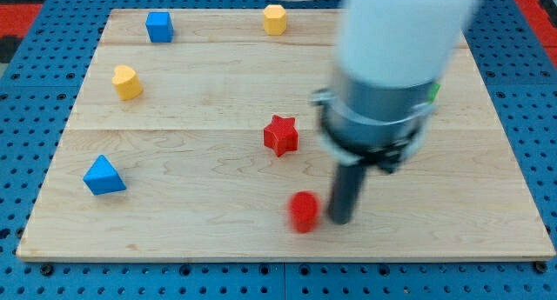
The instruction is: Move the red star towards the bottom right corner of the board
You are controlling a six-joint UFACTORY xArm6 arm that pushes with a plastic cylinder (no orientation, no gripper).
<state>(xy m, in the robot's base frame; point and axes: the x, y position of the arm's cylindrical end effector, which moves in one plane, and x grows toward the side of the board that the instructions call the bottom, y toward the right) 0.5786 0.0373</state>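
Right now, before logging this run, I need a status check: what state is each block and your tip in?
red star: flat on board, untouched, up-left of my tip
red block: blurred, just left of my tip; contact unclear
my tip: down at the board
blue triangular block: resting
yellow blocks: resting
blue cube: resting

Looks like we're in a robotics lab or test bench, not anyone's home. Our wooden board [218, 83] sits on a blue perforated desk [35, 117] with a regular grid of holes, the kind used for bolting rigs down. Small moulded blocks like a blue cube [159, 27] and a yellow hexagonal block [275, 19] look like test props.
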